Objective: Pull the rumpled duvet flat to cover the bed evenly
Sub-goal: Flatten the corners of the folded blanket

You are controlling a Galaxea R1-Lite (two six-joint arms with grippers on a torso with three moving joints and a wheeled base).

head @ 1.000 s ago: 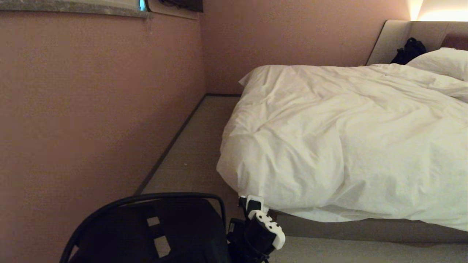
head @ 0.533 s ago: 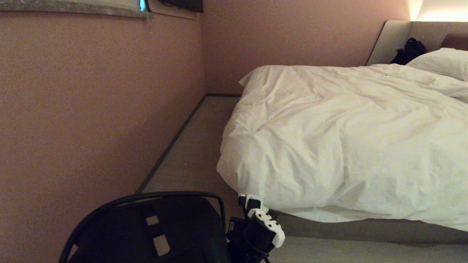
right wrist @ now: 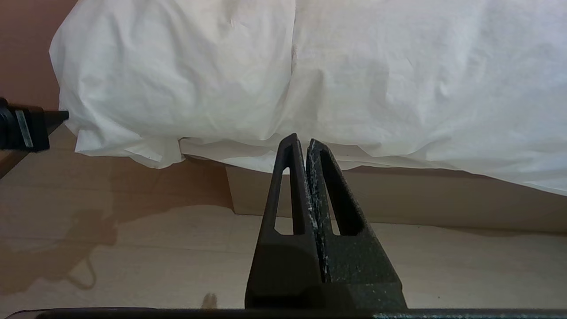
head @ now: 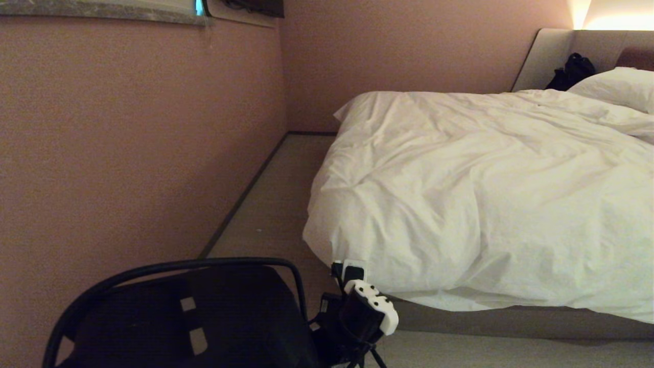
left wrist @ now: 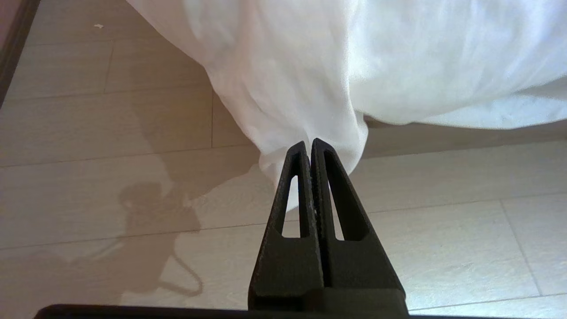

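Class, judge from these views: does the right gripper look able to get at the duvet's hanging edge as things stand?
Probably yes. The right gripper is shut, short of the duvet, with nothing between them but bare floor. It would have to open first.

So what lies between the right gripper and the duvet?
Nothing: in the right wrist view the shut right gripper hangs apart from the duvet, with only bare floor below.
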